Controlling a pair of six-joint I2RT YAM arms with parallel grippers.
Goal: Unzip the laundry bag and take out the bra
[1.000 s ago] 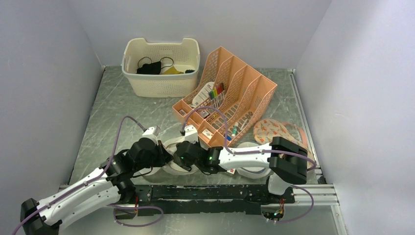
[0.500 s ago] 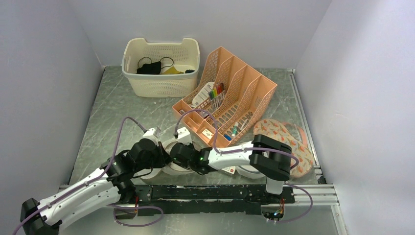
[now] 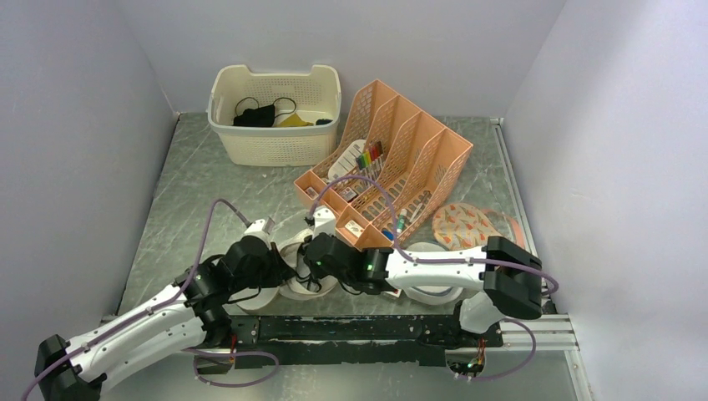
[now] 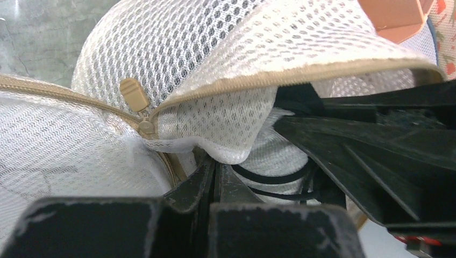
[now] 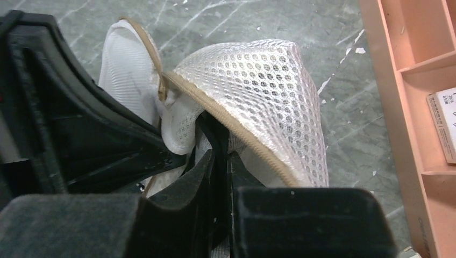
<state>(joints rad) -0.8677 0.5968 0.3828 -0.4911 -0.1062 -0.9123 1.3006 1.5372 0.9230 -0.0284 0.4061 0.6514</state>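
White mesh with tan trim marks the laundry bag [image 3: 290, 249]. It lies on the tabletop [image 3: 209, 192] close to the near edge, left of the middle, wedged between the two grippers. Its zipper is already part open. In the left wrist view the tan zipper pull [image 4: 133, 95] sits where the two rims meet, and from there the upper rim lifts away as a domed flap.

The left gripper [image 4: 218, 172] has its jaws pressed together on a fold of the lower mesh lip, just below the pull, pinning that side of the bag.

The right gripper [image 5: 220, 156] comes in from the opposite side. Its jaws are drawn together to a thin slit, and the tips are tucked under the raised flap into the mouth of the bag. They have most likely caught something there.

The bra [image 4: 269, 180] shows as thin black straps inside the opening, under the flap and just beside the right fingers. Part of its grey body is in sight.

The next move turns on one relation: the bra lies straight ahead of the right jaws, deeper in the pocket, and the opening faces that arm. The right arm is therefore the nearer one for drawing it out. The left grip on the lip should keep the bag from dragging along.
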